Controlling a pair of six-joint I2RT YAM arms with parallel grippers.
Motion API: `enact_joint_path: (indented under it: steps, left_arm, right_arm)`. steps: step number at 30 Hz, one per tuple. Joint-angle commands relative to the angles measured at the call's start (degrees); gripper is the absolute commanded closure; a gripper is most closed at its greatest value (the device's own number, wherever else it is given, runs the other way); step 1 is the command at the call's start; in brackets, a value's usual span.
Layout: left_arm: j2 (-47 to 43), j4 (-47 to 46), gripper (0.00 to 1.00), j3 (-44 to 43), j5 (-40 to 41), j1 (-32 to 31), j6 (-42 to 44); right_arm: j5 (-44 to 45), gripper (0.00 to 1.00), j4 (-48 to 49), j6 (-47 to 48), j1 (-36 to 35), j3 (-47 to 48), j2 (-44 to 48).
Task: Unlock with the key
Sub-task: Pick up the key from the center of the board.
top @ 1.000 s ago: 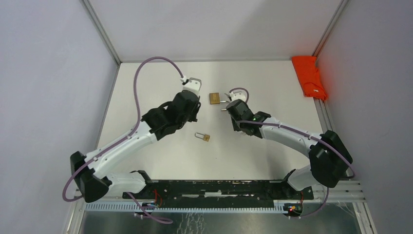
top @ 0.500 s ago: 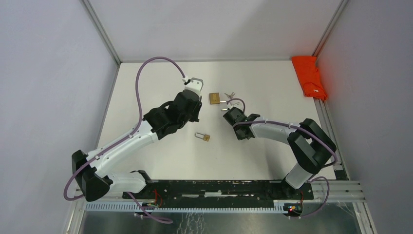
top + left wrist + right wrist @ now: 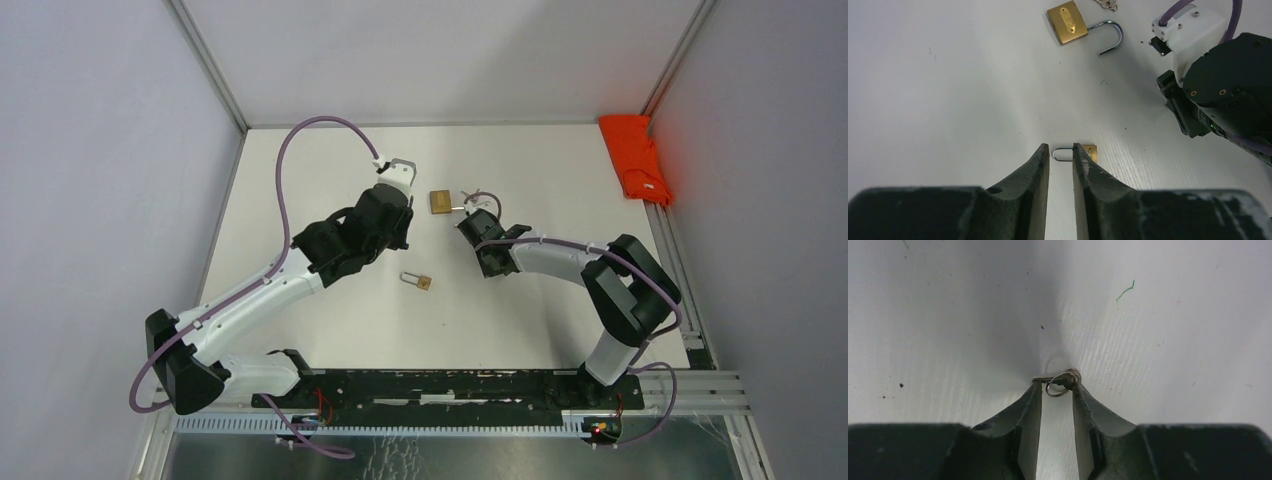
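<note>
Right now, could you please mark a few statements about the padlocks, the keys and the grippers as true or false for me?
1. The larger padlock has its shackle swung open. True.
2. The left gripper holds the smaller padlock. False: that padlock lies on the table, and nothing sits between the jaws.
3. An orange cloth lies at the table's far right edge. True.
4. The keys lie at the table's near edge. False: they are at the tips of the right gripper, close to the larger padlock.
</note>
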State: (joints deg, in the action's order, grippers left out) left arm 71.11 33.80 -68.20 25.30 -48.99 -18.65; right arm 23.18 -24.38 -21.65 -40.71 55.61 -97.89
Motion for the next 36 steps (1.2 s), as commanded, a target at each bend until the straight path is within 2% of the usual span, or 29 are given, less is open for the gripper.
enact_joint_path:
  steps: [1, 13, 16, 36]
  left_arm:
    - [-1.16, -2.34, 0.71, -0.09, 0.28, 0.02, -1.39]
    - [0.24, -2.18, 0.72, -0.61, -0.25, -0.05, -0.97]
    - [0.34, -2.38, 0.72, -0.61, -0.33, -0.04, -0.96]
    - [-0.1, -1.9, 0.73, -0.55, 0.08, -0.04, -0.77]
  right_arm:
    - [-2.15, 0.66, 0.98, 0.29, 0.98, 1.41, -1.83]
    - [-4.8, 0.64, 1.06, 1.08, 0.99, 4.21, 2.84]
    - [-4.1, 0.64, 0.26, 1.83, 1.07, 5.19, 1.44]
    - [-4.49, 0.75, 0.65, 1.12, 2.13, 2.71, -2.4]
